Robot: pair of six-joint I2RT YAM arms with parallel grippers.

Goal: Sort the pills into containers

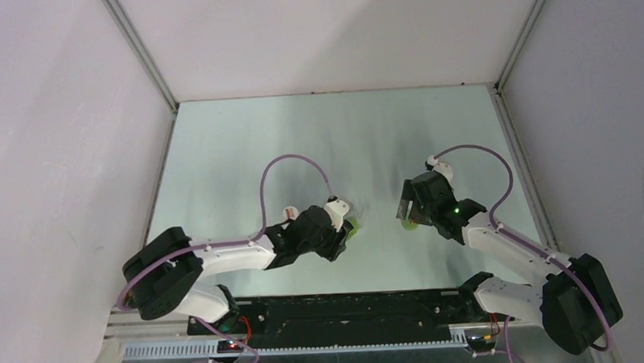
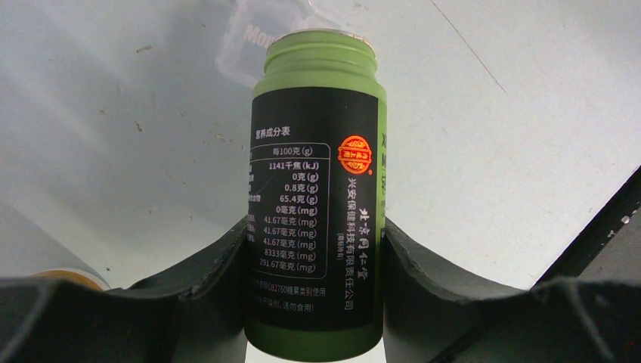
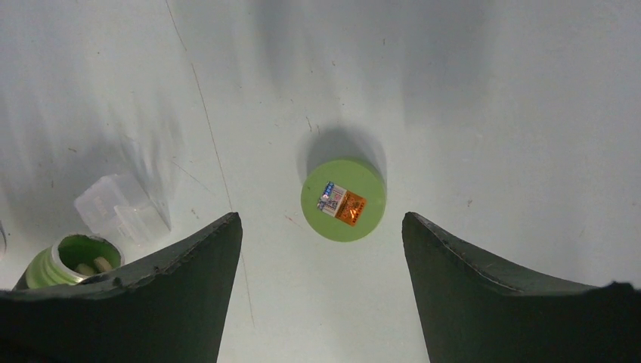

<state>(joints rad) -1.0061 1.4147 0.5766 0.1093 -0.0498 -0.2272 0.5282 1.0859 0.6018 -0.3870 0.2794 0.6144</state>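
Observation:
A green bottle (image 2: 317,197) with a black label stands uncapped between my left gripper's (image 2: 316,227) fingers, which are shut on its sides. From above, that bottle (image 1: 353,227) shows at the left gripper (image 1: 346,226). Pale pills (image 3: 91,265) lie inside its open mouth (image 3: 72,261). The containers, a small translucent pill box (image 2: 249,38), lie just beyond the bottle's mouth, and the same box (image 3: 121,208) shows beside the bottle in the right wrist view. My right gripper (image 3: 321,219) hangs open over the bottle's green cap (image 3: 343,200), which lies flat on the table.
A white object with an orange part (image 2: 60,276) sits low at the left of the left gripper, and a small white and red thing (image 1: 291,210) shows by the left wrist. The pale green table (image 1: 333,139) is walled by white panels on three sides.

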